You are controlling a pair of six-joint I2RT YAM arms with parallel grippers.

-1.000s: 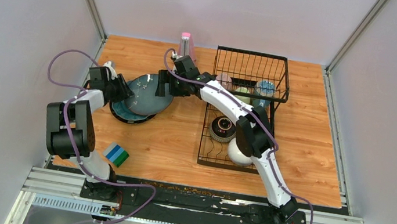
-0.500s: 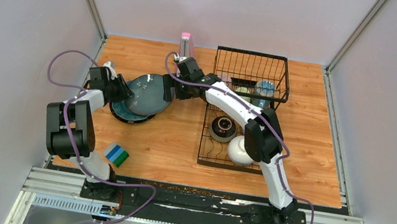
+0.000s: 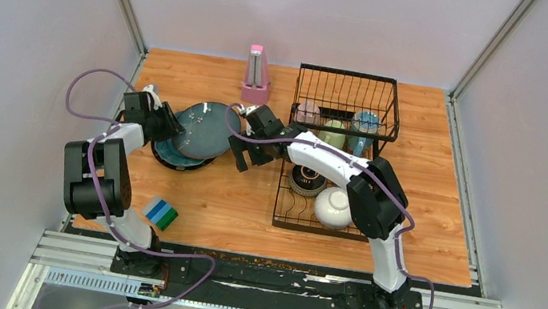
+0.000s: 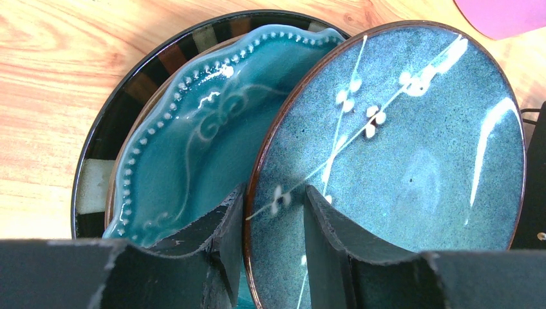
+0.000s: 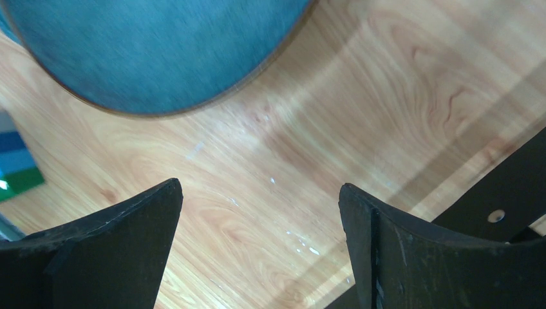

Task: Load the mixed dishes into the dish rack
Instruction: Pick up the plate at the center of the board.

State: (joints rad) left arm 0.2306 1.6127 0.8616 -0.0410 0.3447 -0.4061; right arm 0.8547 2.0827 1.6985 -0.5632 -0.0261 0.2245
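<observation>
A blue-grey white-flecked plate [image 3: 203, 128] lies slightly tilted at the left of the table. My left gripper [image 3: 168, 124] is part open around its near rim. In the left wrist view the plate [image 4: 412, 141] fills the right half, its brown rim between the jaws of the left gripper [image 4: 275, 188]. Under it lies a teal scalloped plate [image 4: 193, 141] on a dark striped plate [image 4: 103, 148]. My right gripper [image 3: 241, 155] hangs open over bare wood between the plate and the dish rack [image 3: 388, 98], holding nothing. The right gripper [image 5: 259, 187] sees the plate's upper face ahead.
The rack holds three mugs [image 3: 332, 129] in its basket end, plus a dark bowl [image 3: 306, 178] and a white bowl [image 3: 334, 207]. A pink metronome [image 3: 257, 67] stands behind the plates. A blue-green striped block [image 3: 160, 214] lies near the left arm's base.
My right gripper has drawn back from the tilted plate's far rim towards the rack and down, jaws still wide open. The left gripper keeps its place at the plate.
</observation>
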